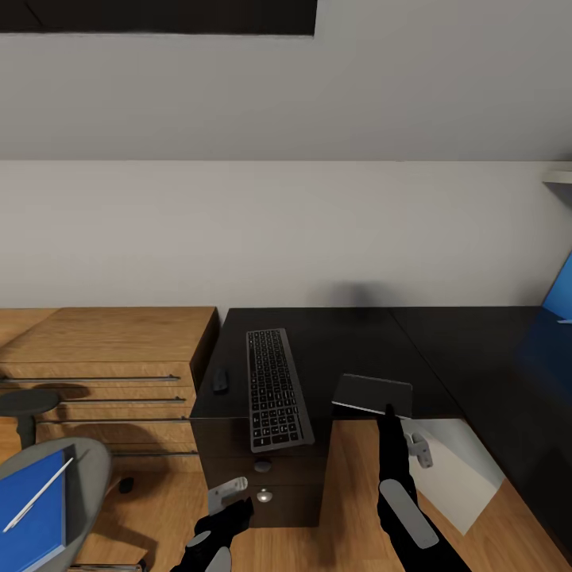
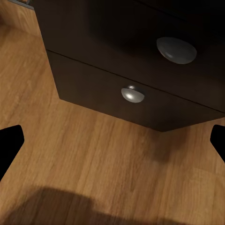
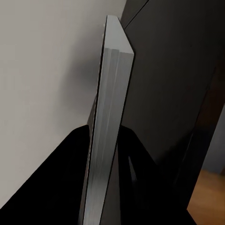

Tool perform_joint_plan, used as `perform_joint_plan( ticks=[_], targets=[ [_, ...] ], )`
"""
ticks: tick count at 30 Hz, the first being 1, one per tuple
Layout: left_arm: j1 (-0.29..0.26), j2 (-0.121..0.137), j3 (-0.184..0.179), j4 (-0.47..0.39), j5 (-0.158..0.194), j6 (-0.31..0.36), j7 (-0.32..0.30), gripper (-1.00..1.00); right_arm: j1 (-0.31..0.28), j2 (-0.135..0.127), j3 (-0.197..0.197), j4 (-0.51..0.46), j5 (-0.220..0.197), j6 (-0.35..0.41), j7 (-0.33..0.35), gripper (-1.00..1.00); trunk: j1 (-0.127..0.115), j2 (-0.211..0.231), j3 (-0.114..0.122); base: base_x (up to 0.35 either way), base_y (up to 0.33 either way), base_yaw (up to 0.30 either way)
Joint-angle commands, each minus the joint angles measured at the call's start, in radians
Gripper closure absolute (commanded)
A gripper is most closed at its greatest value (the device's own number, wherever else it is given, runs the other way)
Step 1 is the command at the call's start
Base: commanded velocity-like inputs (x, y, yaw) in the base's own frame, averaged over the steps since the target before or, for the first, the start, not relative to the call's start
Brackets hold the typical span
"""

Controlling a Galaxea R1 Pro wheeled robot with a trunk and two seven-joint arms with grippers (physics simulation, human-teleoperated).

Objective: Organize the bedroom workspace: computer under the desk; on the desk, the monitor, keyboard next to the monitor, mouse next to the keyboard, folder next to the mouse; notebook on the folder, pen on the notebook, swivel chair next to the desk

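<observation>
Your right gripper clamps a thin dark slab at the desk edge — the notebook, seemingly. Left gripper is wide open. Keyboard beside mouse — key legends unreadable.

Glossy black surface carrying the grey keyboard, overhanging the front edge, with the small black mouse just beside it. Blue folder bearing the white pen lies on the grey swivel chair.
</observation>
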Motion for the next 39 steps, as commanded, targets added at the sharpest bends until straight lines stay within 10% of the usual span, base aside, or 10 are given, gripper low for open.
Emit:
perform_joint_plan(
  ticks=[1, 6, 7, 39],
  targets=[
    [-0.001, 0.001, -0.003, -0.002, 0.004, 0.003, 0.007, -1.0, -0.001, 0.0, 0.003, 0.0, -0.01, -0.005, 0.006, 1.0, 0.0, -0.001, -0.001, 0.0, 0.0, 0.0],
    [-0.001, 0.001, -0.003, -0.002, 0.004, 0.003, 0.007, -1.0, -0.001, 0.0, 0.003, 0.0, -0.01, -0.005, 0.003, 1.0, 0.0, -0.001, -0.001, 0.0, 0.0, 0.0],
    [-0.001, 0.001, -0.003, -0.002, 0.004, 0.003, 0.007, -1.0, -0.001, 0.0, 0.004, 0.0, -0.01, -0.005, 0.003, -1.0, 0.0, -0.001, -0.001, 0.0, 0.0, 0.0],
    [-0.001, 0.001, -0.003, -0.001, 0.004, -0.003, 0.007, -1.0, -0.001, -0.001, 0.006, 0.002, -0.009, 0.001, 0.0, -1.0, 0.0, -0.001, -0.001, -0.049, 0.0, 0.0]
  ],
)
